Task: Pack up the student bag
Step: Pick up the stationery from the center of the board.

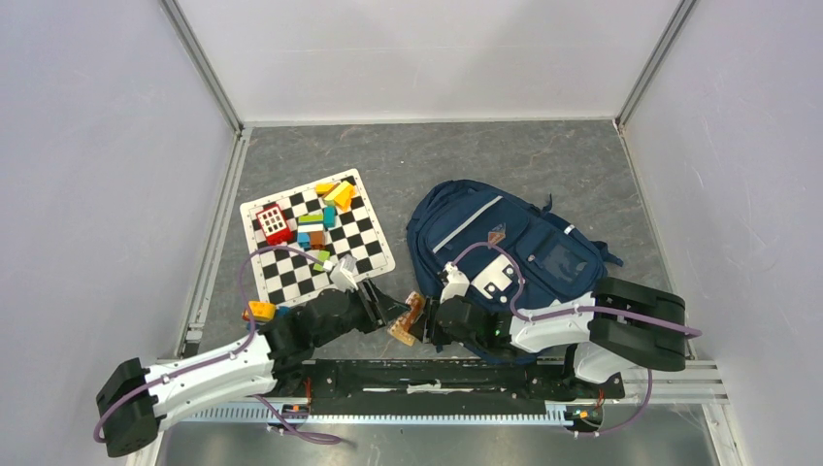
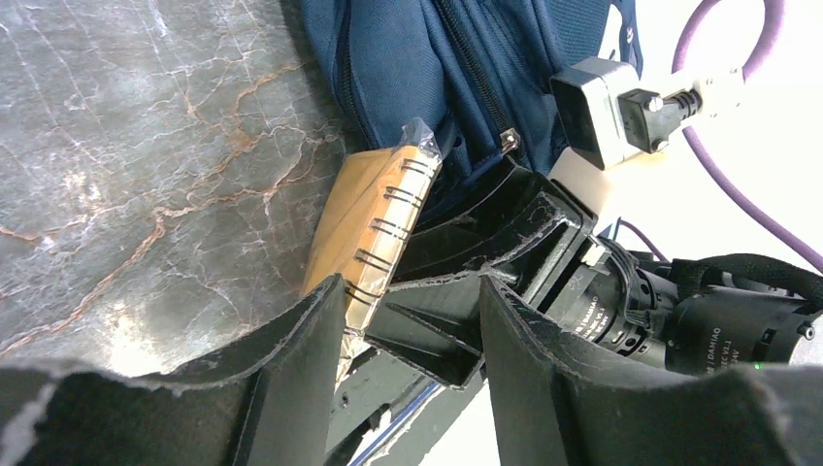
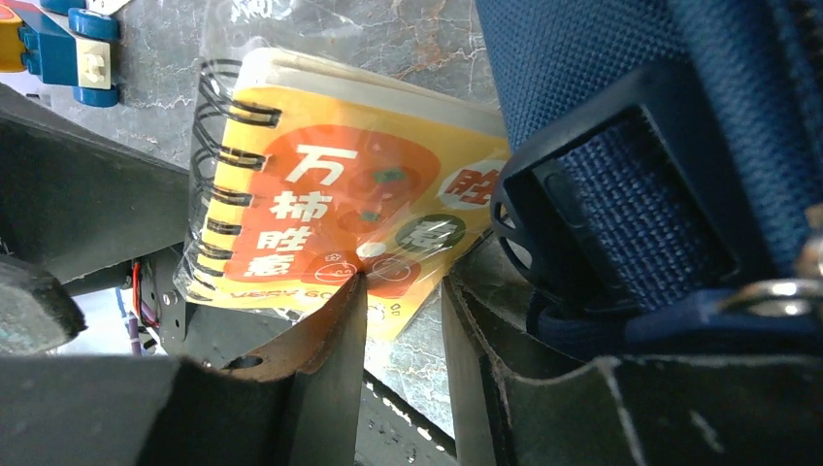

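Meeting at the spiral notebook (image 1: 406,318) beside the student bag (image 1: 505,233).
right tool (image 3: 405,291) pinches its corner; left tool (image 2: 410,286) half-open astride it.

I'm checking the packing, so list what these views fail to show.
Top view: near edge of the student bag, covered by the right arm.
Right wrist view: lower edge of the notebook, behind the right gripper; whether it is gripped is unclear.
Left wrist view: the notebook cover, turned away; only its plain back and spiral edge show.
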